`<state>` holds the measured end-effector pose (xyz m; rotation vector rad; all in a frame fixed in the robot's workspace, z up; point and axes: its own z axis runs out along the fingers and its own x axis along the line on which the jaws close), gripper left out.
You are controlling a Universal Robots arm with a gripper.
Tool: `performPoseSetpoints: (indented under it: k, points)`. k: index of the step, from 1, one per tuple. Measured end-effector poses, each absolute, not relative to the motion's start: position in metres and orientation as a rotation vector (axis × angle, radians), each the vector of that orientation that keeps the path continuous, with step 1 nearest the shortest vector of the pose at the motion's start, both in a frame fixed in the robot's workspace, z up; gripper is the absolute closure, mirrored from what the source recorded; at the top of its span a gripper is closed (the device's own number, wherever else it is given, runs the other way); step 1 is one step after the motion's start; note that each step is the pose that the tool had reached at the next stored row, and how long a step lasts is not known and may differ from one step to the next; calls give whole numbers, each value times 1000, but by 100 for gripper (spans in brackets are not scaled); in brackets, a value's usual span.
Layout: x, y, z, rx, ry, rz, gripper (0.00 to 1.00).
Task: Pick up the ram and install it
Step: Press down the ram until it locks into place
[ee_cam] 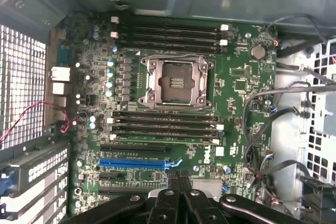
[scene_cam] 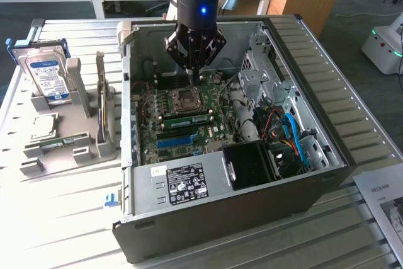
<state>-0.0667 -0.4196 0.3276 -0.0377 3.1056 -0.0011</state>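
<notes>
Dell logo, white, readable on the green motherboard (ee_cam: 219,151) beside the memory slots. Labels on the PC case (scene_cam: 186,183), the hard drive (scene_cam: 48,80) and the paper sheet (scene_cam: 385,201) at worktop edge carry print too small to read.

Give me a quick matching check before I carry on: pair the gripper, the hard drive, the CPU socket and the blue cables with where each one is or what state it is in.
Things:
1. gripper
2. hard drive
3. CPU socket
4. blue cables

Places or states:
A. standing in the grey holder, outside the case
B. between two banks of memory slots
C. shut, above the motherboard
D. inside the case, beside the motherboard, toward the exterior view's right

Pairs: 1-C, 2-A, 3-B, 4-D
</notes>
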Motion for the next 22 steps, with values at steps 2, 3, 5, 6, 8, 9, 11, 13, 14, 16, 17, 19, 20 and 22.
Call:
performPoseSetpoints:
  k: [2,3,5,6,8,9,11,13,14,16,17,19,20,22]
  points:
    - [-67,-420,328,-15,3106,-2,90]
    - [-67,-420,328,-14,3106,-1,90]
    - [-67,-420,328,-14,3106,-2,90]
    - [-67,-420,328,-14,3106,-2,90]
    - [-67,-420,328,-3,3106,-2,90]
    - [-67,-420,328,9,3106,-2,90]
    - [-67,-420,328,39,3106,-2,90]
    - [-67,-420,328,73,3105,-3,90]
    - [-67,-420,328,91,3105,-3,90]
    - [-67,-420,328,122,3104,-4,90]
    - [-67,-420,328,135,3103,-4,90]
    - [-67,-420,328,140,3103,-4,90]
    - [-67,-420,328,140,3103,-4,90]
    - [-67,-420,328,140,3103,-4,90]
